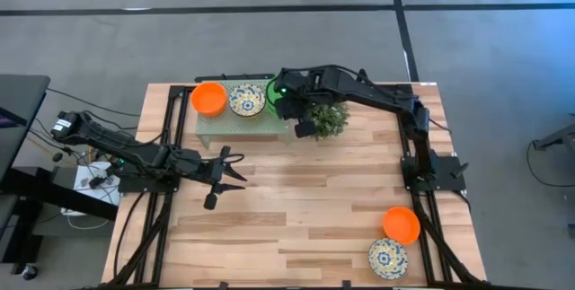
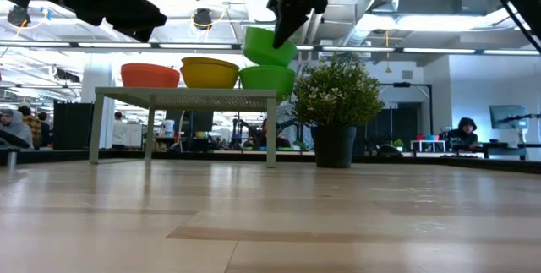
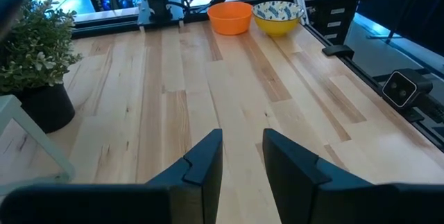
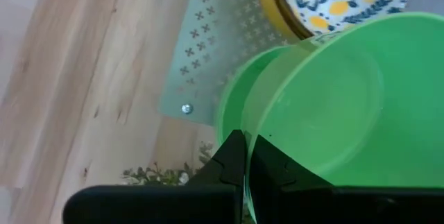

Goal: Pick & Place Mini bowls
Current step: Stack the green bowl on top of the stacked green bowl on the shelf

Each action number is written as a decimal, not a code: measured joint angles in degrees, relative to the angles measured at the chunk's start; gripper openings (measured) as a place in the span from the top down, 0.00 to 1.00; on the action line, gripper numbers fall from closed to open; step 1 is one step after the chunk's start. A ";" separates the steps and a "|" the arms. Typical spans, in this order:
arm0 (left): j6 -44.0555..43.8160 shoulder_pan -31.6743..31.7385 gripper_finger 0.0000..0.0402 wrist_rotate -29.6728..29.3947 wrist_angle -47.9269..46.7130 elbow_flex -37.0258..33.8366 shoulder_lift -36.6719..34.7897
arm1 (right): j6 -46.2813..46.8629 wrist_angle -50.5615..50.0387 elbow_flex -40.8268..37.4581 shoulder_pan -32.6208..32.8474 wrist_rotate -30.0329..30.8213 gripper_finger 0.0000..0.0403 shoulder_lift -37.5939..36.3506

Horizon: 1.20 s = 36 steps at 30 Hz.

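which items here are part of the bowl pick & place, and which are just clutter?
Job:
- green bowl, tilted, pinched by right gripper above the shelf
- second green bowl on the shelf
- orange bowl and floral bowl on shelf
- orange bowl and floral bowl at the table's corner

Clutter:
- potted plant
- left gripper, idle, open

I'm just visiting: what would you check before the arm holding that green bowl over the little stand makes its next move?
1. Hold: right gripper fingers pinch the rim of the lifted green bowl: ok.
2. Bowl level: it hangs tilted: not ok.
3. Target: a second green bowl sits on the stand directly beneath: ok.
4. Neighbours: the floral bowl sits close beside the drop spot; clearance: cannot tell.
5. Plant stands beside the stand, below the held bowl: ok.
6. Left gripper is open, empty and far away: ok.
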 joint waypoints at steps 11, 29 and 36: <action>0.00 0.00 0.74 0.00 0.00 0.00 0.00 | 1.81 -1.37 0.00 -1.22 0.05 1.00 -0.04; -0.01 0.00 0.74 0.00 0.02 0.00 0.00 | 1.32 -1.49 -0.08 -1.68 -3.05 1.00 1.49; -0.01 -0.01 0.74 0.01 0.08 0.00 -0.04 | -0.67 -1.87 -0.02 -1.97 -2.64 1.00 3.56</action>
